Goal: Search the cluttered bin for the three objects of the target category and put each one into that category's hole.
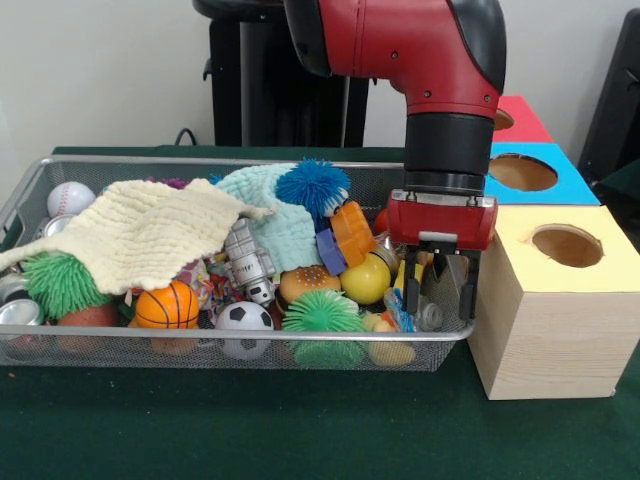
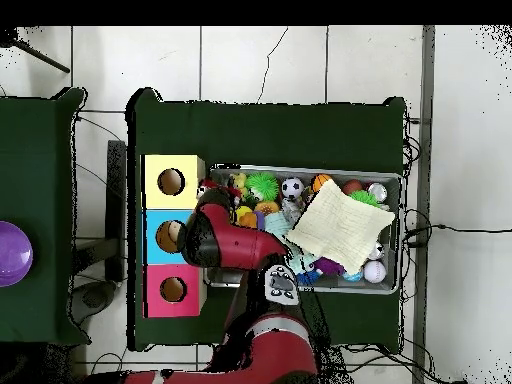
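My gripper (image 1: pixel 439 310) hangs open at the right end of the wire mesh bin (image 1: pixel 200 340), fingertips down among the toys with nothing clamped between them. Just left of it lie a yellow ball (image 1: pixel 365 280), a burger toy (image 1: pixel 308 283) and a green spiky ball (image 1: pixel 320 312). Further left are a soccer ball (image 1: pixel 243 318), a small basketball (image 1: pixel 167 305), a toy robot (image 1: pixel 250 260), a blue spiky ball (image 1: pixel 312 185) and a baseball (image 1: pixel 70 197). A cream cloth (image 1: pixel 140 230) covers the left part of the pile. In the overhead view the arm (image 2: pixel 225 240) hides the gripper.
Three boxes with round holes stand right of the bin: yellow top (image 1: pixel 567 245) nearest, then blue (image 1: pixel 523 172), then red (image 1: pixel 510 118). From above they are yellow (image 2: pixel 171 182), blue (image 2: pixel 170 236) and red (image 2: pixel 173 290). A purple bowl (image 2: pixel 12 252) sits on a side table.
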Robot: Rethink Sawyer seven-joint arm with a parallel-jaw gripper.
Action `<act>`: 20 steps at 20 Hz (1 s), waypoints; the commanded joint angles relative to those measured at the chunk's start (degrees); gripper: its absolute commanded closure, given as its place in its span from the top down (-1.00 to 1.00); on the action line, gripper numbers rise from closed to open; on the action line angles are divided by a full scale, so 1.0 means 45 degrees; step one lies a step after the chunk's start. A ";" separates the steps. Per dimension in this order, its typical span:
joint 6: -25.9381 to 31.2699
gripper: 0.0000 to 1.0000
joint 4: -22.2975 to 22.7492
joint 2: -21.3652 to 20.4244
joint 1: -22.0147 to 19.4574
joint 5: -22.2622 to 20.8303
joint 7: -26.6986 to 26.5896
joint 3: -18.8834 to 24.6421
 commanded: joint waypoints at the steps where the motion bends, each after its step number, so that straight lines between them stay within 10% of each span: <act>1: 0.2009 1.00 0.0091 0.0193 0.0455 0.0289 0.1202 -0.0476; 10: 0.2889 1.00 0.0273 -0.0454 0.1103 0.0411 0.1554 -0.1399; 20: 0.1260 1.00 0.0205 0.1103 0.1496 0.0618 0.2365 -0.1629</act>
